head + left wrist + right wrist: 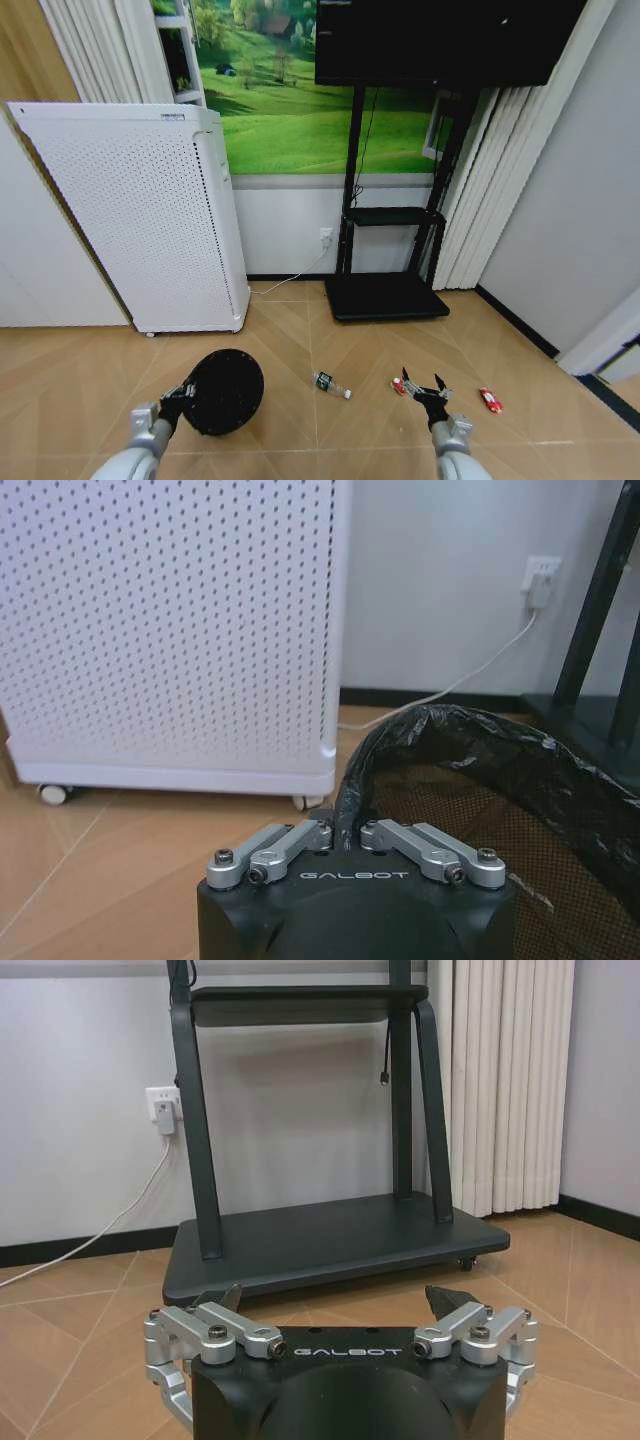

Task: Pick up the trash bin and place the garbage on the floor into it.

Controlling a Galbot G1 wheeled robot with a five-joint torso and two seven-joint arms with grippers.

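Observation:
The black trash bin [228, 388] with its dark liner [470, 750] hangs tilted just above the floor. My left gripper [183, 393] is shut on the bin's near rim [345, 815]. A small clear bottle [332, 385] with a green label lies on the floor to the right of the bin. One red-and-white wrapper [398, 385] lies right beside my right gripper [424, 384], and another wrapper [489, 400] lies farther right. The right gripper [338, 1300] is open and low over the floor with nothing between its fingers.
A tall white perforated appliance [150, 220] stands on castors at the back left, its cable running to a wall socket [325, 237]. A black screen stand [385, 295] with a flat base sits against the wall ahead. White curtains [480, 200] hang at the right.

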